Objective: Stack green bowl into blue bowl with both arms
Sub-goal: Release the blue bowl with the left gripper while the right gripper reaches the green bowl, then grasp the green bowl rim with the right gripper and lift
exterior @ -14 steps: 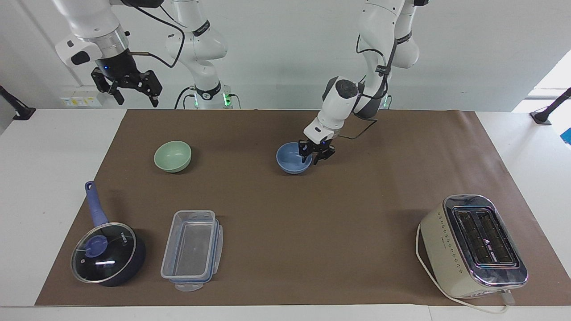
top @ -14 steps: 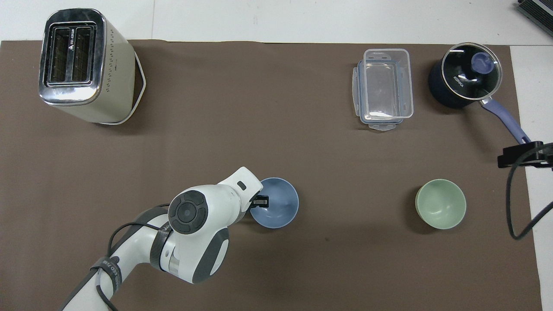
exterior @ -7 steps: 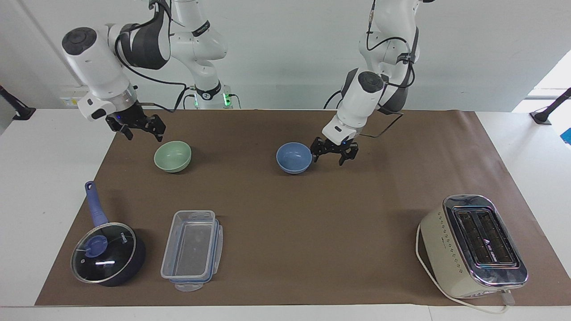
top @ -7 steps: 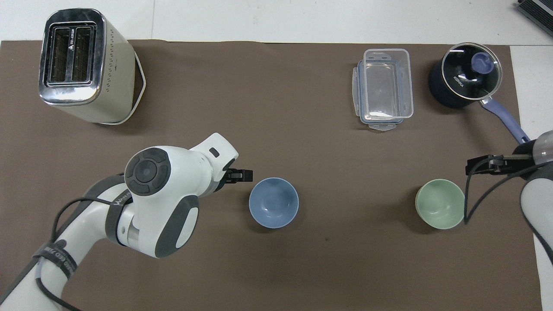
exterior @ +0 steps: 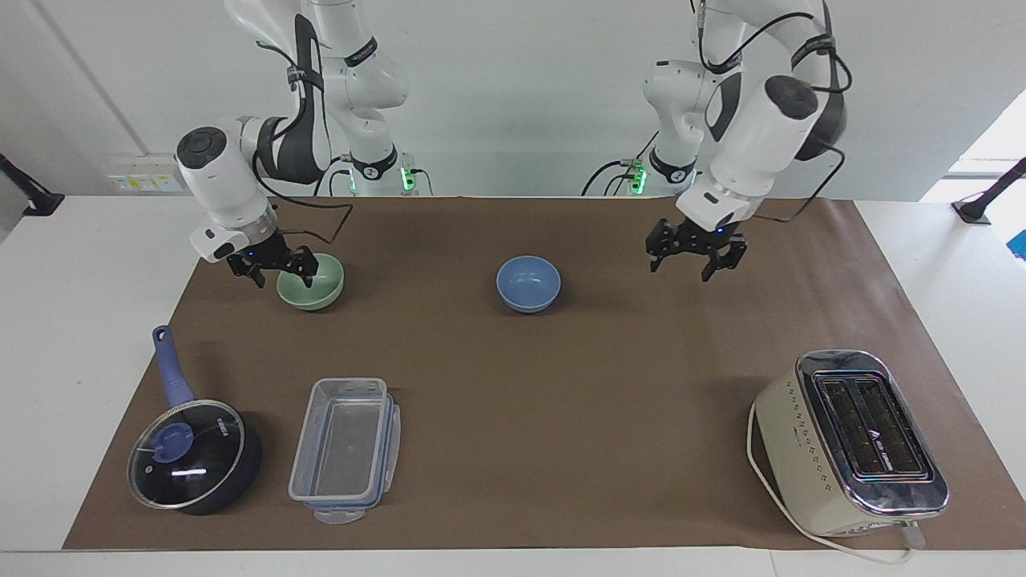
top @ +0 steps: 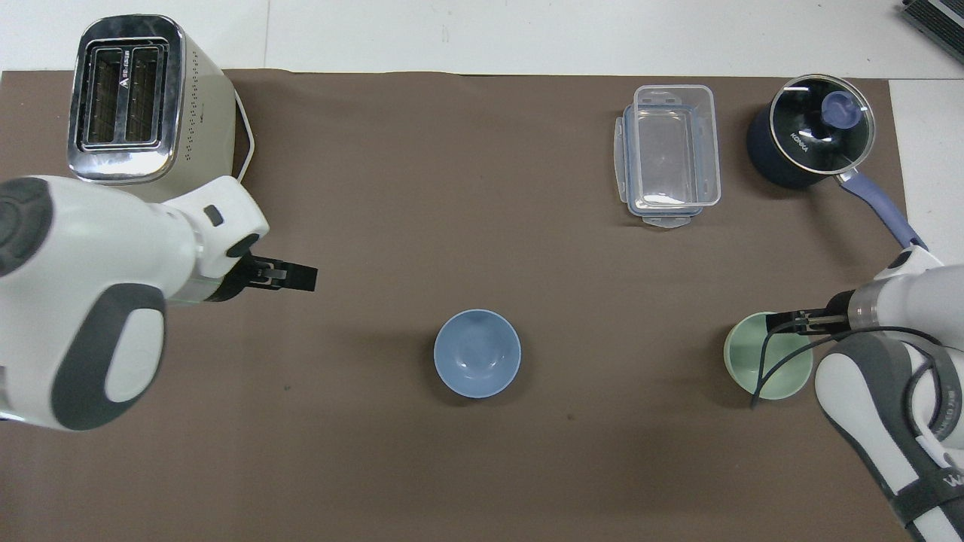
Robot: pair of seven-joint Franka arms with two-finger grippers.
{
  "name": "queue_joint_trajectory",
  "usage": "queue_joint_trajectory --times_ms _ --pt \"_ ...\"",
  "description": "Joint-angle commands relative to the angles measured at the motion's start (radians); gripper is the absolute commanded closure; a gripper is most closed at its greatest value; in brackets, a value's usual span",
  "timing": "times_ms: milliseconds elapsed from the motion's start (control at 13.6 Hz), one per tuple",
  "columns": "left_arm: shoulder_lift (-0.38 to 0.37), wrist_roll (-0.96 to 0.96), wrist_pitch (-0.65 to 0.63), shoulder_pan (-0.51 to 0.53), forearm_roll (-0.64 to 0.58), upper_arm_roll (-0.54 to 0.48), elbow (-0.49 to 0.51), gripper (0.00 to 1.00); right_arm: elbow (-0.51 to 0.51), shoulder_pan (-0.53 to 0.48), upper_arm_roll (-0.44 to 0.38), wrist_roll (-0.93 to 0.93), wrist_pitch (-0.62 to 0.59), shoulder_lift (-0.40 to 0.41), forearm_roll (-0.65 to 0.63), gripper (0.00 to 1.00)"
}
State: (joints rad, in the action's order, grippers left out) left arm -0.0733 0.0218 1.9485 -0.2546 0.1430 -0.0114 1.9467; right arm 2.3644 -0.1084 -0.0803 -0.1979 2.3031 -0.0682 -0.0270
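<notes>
jaws: both spread | facing: left gripper (exterior: 696, 258) backed off blue bowl (exterior: 528, 283) mid-frame, right gripper (exterior: 272, 265) now at green bowl (exterior: 311, 280) rim, upper left | overhead: contact probably not made; grasp next

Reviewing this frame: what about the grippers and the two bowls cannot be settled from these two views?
- Whether the right gripper touches the green bowl: in the facing view its fingers overlap the rim; in the overhead view the arm and cable cover that edge.
- Left gripper fingers in the overhead view: the wrist hides all but the tips.
- The left arm's base: cut off by the overhead view's edge.
- The blue bowl shows fully in both views.
</notes>
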Motion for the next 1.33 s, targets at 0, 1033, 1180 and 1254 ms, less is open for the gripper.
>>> queue_joint_trajectory --times_ms 0,1033,1180,1254 --pt "0.013 0.114 -0.152 0.092 -0.022 0.013 -0.126 0.00 0.067 -0.053 0.004 -0.086 0.071 -0.001 0.001 0.00" --pt "0.043 0.216 -0.437 0.158 -0.109 0.008 -0.362 0.00 0.050 -0.063 0.004 -0.094 0.032 -0.001 0.009 1.00" --pt "0.043 0.213 -0.438 0.158 -0.109 0.008 -0.359 0.00 -0.019 -0.056 0.005 -0.089 -0.077 0.002 0.009 1.00" --pt "0.043 0.214 -0.438 0.158 -0.109 0.008 -0.359 0.00 -0.049 -0.051 0.007 -0.090 -0.099 0.001 0.009 1.00"
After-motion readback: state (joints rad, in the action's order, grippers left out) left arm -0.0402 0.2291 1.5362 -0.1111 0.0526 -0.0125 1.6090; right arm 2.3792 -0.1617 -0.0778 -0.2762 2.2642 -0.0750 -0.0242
